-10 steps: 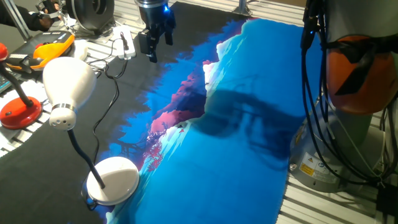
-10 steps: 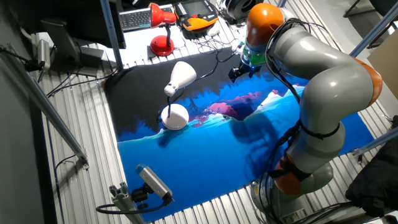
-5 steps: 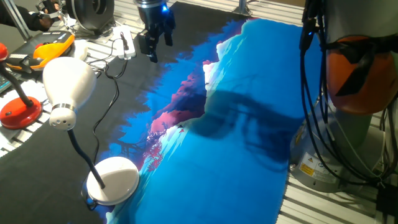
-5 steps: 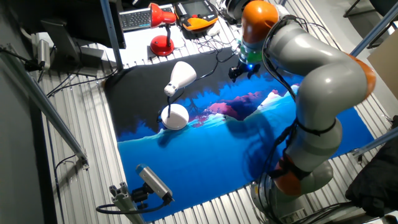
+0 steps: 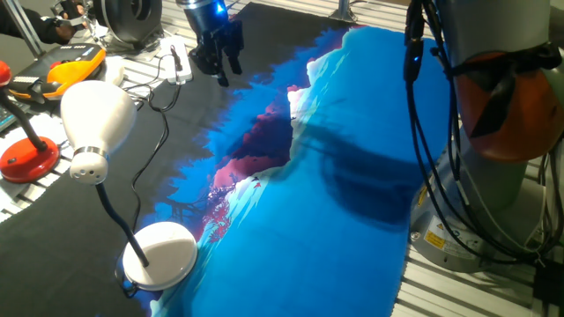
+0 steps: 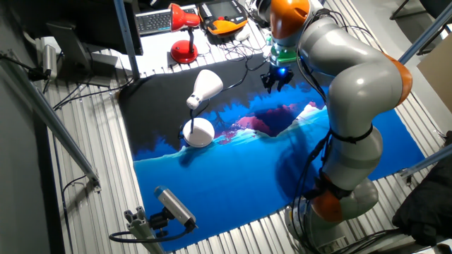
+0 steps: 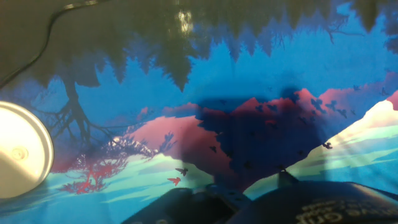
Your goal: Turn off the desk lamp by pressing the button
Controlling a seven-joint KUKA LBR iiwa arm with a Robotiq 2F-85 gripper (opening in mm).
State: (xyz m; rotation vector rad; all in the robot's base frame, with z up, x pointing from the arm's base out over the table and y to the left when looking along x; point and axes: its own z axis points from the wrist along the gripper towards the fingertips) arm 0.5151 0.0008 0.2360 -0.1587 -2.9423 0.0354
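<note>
The white desk lamp stands on the left of the mat, with its bell-shaped head (image 5: pixel 92 119), thin black neck and flat round base (image 5: pixel 160 254). The other fixed view shows its head (image 6: pixel 205 86) and base (image 6: pixel 198 132). The hand view shows the base (image 7: pixel 18 158) at the left edge, with a small round button (image 7: pixel 20 152) on it. My gripper (image 5: pixel 220 69) hangs above the far edge of the mat, well away from the lamp; it also shows in the other fixed view (image 6: pixel 274 80). One fixed view shows the fingertips clearly.
A red-based lamp (image 5: pixel 26 158) stands at the far left, also in the other fixed view (image 6: pixel 185 49). An orange device (image 5: pixel 75 66) and black cables (image 5: pixel 163 97) lie behind the mat. The blue patterned mat (image 5: pixel 352 220) covers the table. My arm's base (image 5: pixel 502 106) stands at the right.
The gripper has turned a little. The arm's upper links have swung over, and their shadow on the mat has shifted. The lamp has not moved.
</note>
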